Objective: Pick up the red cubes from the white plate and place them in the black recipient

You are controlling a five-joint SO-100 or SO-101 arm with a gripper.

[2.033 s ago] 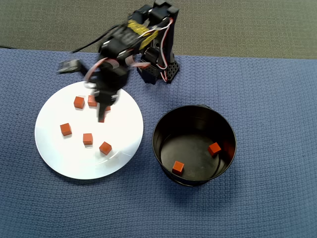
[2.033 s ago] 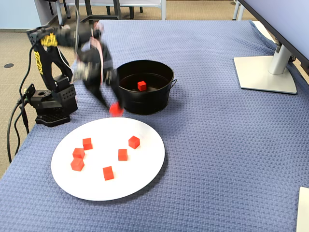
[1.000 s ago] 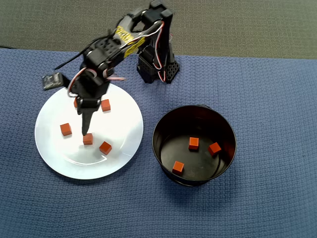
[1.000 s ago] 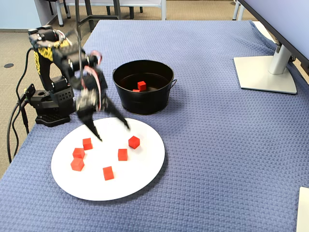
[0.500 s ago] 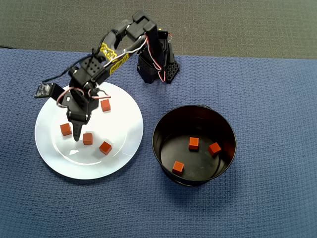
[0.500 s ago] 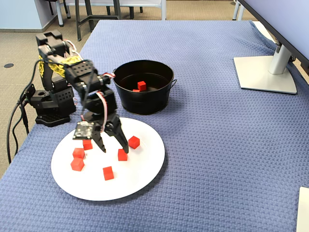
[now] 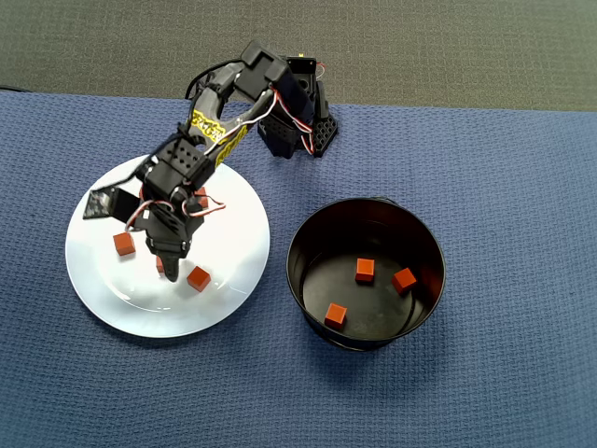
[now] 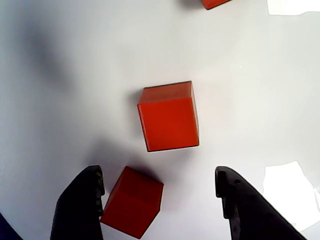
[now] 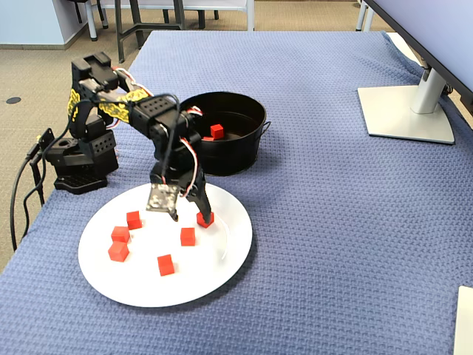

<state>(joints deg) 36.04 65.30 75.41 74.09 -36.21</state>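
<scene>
Red cubes, small matte orange-red blocks, are split between two places, so the job looks about a third done. Nearest, in the wrist view, the black two-finger gripper [image 8: 160, 187] hangs just above the plate with its jaws partly open and nothing held. One cube [image 8: 132, 201] lies tilted just inside the left finger [image 8: 80, 202]. A second cube [image 8: 168, 116] sits squarely ahead, slightly beyond the fingertips. The corner of a third [image 8: 215, 3] shows at the top edge.

In the fixed view, six cubes remain on the large round glossy white plate [image 9: 222, 270]: four loose ones toward its left and middle, among them one cube [image 9: 165, 264] nearest the camera, and two more by the gripper [image 9: 191, 215].

Farther off stands the round glossy black tub [image 7: 308, 280] with tall straight walls, just beside the plate, apart from it. The overhead view shows three cubes on its shiny floor, for example one [image 7: 365, 271] near the middle.

My judgement: six pick-and-place trips are left, and the cube between the fingers seems the next to grasp.
</scene>
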